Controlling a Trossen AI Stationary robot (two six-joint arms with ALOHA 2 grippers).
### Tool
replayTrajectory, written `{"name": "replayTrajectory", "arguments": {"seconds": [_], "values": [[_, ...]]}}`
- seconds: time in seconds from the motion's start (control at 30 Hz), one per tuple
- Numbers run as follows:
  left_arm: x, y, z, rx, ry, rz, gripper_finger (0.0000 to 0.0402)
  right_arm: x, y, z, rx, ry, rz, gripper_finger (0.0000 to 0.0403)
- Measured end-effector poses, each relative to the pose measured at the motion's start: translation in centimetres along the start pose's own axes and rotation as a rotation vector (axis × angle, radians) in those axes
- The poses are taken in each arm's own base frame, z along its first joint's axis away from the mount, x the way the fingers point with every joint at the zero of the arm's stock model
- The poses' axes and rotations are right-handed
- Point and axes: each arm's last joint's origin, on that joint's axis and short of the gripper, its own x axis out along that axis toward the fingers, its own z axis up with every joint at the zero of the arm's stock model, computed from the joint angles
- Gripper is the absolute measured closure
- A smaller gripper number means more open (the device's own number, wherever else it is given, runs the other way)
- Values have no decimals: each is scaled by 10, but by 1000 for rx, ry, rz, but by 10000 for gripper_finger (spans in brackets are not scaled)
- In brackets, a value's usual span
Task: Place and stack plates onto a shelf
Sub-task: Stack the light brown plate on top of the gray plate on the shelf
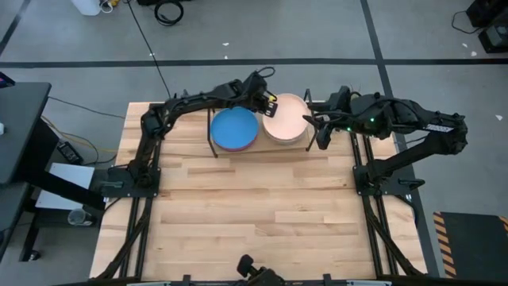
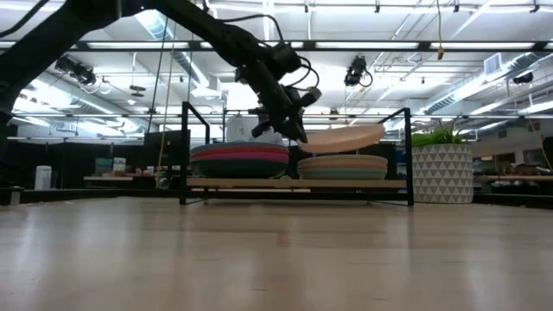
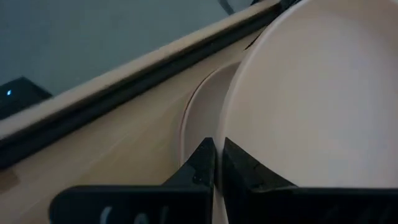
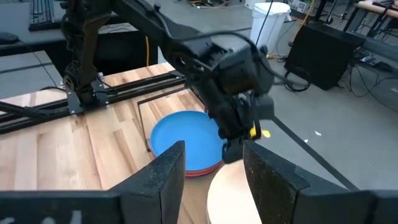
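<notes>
The shelf (image 2: 294, 183), a light-wood board in a black frame, stands at the table's far edge. On its left half sits a stack of plates with the bright blue plate (image 1: 234, 129) on top and magenta below it (image 2: 240, 160). A second stack (image 2: 343, 167) rests on the right half. My left gripper (image 1: 267, 104) is shut on a cream plate (image 1: 286, 117) above that right stack. My right gripper (image 1: 321, 133) hovers open just right of the shelf, touching nothing. My left gripper pinches the cream plate's rim (image 3: 231, 147) between its two fingers, on the side facing the blue stack. The fingers (image 2: 289, 121) slant down from the table's left. The plate (image 2: 341, 138) hangs just above the right stack, slightly tilted, with its free side higher.
Black upright frame bars (image 2: 184, 151) (image 2: 408, 155) stand at the shelf's ends. The wooden tabletop (image 1: 254, 214) stretches toward the near edge. The right arm's body (image 1: 397, 115) lies along the far right. A white patterned planter (image 2: 442, 173) stands beyond the table.
</notes>
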Motion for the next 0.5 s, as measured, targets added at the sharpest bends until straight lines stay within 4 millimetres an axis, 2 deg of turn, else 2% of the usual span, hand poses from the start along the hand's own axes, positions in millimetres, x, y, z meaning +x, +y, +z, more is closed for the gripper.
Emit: {"name": "replayTrajectory", "arguments": {"seconds": [0.17,0.37,0.5], "values": [[14,2,-9,2,60,-19,367,0,0,0,-15,0,-7,234],[14,-3,-7,11,31,-51,278,0,0,0,-34,0,-7,234],[1,-5,1,17,1,-74,233,-1,-2,-1,-22,6,-18,234]]}}
